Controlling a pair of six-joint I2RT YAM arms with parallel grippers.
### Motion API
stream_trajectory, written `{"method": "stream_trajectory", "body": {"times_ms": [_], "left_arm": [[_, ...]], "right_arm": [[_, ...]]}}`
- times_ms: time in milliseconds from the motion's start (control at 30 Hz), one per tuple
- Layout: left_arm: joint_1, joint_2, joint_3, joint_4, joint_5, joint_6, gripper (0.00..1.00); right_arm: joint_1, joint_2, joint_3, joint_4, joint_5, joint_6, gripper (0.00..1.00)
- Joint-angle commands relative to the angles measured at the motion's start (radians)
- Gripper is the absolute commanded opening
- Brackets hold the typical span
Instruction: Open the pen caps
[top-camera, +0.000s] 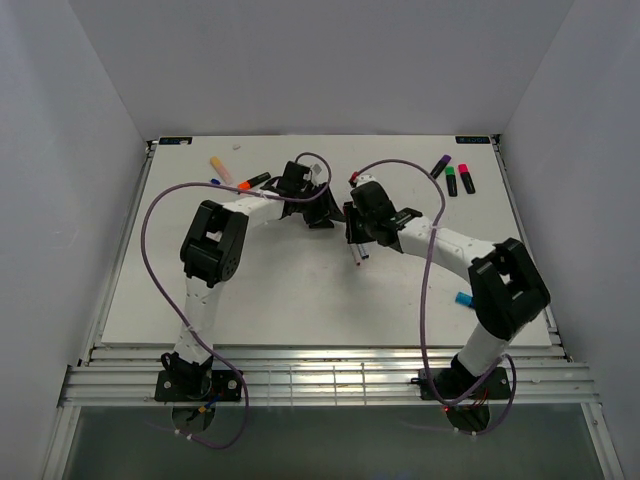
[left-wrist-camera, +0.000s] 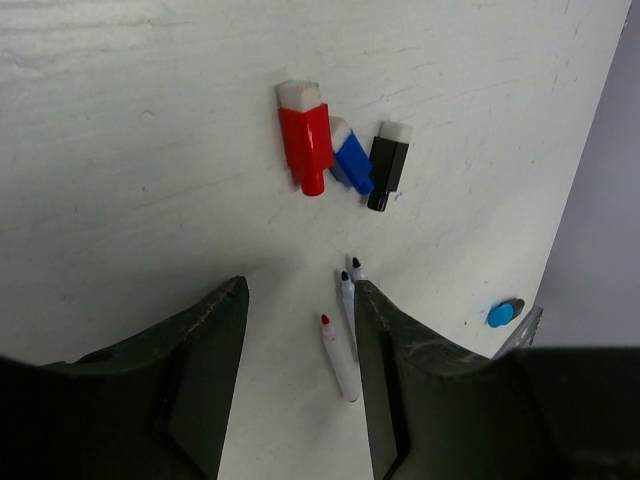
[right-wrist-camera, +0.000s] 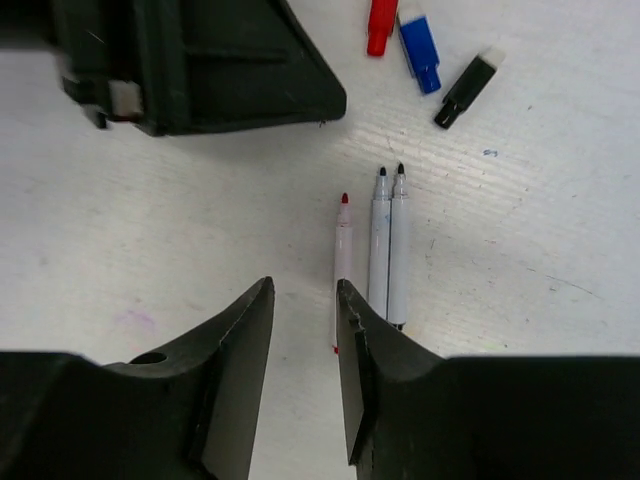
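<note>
- The left gripper (left-wrist-camera: 300, 290) hangs above the white desk (top-camera: 300, 300) with its two fingers wide apart, and nothing is between them.
- The right gripper (right-wrist-camera: 305, 290) is also open, with a narrower gap, and it holds nothing.
- From above, both grippers are near the middle of the desk, close to each other, the left one a little farther back.
- Three thin pens (right-wrist-camera: 380, 245) lie side by side on the desk with no caps on, so their tips are bare.
- The red-tipped pen (right-wrist-camera: 343, 240) lies just beside the inner finger of the right gripper, and its lower end shows just to the left of that finger.
- The other two thin pens have dark tips and touch each other along their length.
- Three caps lie close together, a little beyond the pen tips: a red cap (left-wrist-camera: 305, 145), a blue cap (left-wrist-camera: 351, 160) and a black cap (left-wrist-camera: 388, 165).
- The blue cap leans against the red cap, and the black cap lies just beside the blue one.
- Three highlighters (top-camera: 452, 180) with purple, green and pink caps lie at the far right of the desk, caps on.
- An orange-capped highlighter (top-camera: 250, 181) and a pale one (top-camera: 219, 166) lie at the far left.
- A small light blue piece (top-camera: 464, 298) lies alone beside the right arm.
</note>
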Motion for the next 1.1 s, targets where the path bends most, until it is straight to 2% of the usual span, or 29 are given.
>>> {"method": "stream_trajectory", "body": {"times_ms": [0, 133, 300, 433, 533, 667, 867, 1067], "left_arm": [[0.012, -0.098, -0.059, -0.033, -0.037, 0.034, 0.58], [0.015, -0.179, -0.123, -0.004, -0.029, 0.031, 0.58], [0.015, -0.282, -0.253, 0.083, 0.016, -0.021, 0.59], [0.007, -0.357, -0.353, 0.169, 0.033, -0.079, 0.60], [-0.010, -0.385, -0.413, 0.263, 0.050, -0.122, 0.61], [-0.027, -0.379, -0.467, 0.327, 0.081, -0.176, 0.61], [-0.042, -0.364, -0.491, 0.349, 0.122, -0.175, 0.60], [-0.042, -0.393, -0.519, 0.355, 0.125, -0.155, 0.61]], "right_arm": [[-0.012, -0.156, 0.010, -0.025, 0.039, 0.023, 0.38], [-0.062, -0.269, 0.020, -0.147, 0.148, 0.037, 0.41], [-0.274, -0.359, -0.029, -0.333, 0.199, 0.071, 0.42], [-0.471, -0.507, -0.163, -0.373, 0.101, 0.076, 0.43], [-0.680, -0.582, -0.240, -0.392, 0.020, 0.076, 0.43], [-0.800, -0.623, -0.305, -0.418, -0.057, 0.106, 0.45], [-0.923, -0.624, -0.363, -0.448, -0.132, 0.137, 0.52], [-0.964, -0.638, -0.424, -0.462, -0.125, 0.220, 0.59]]}}
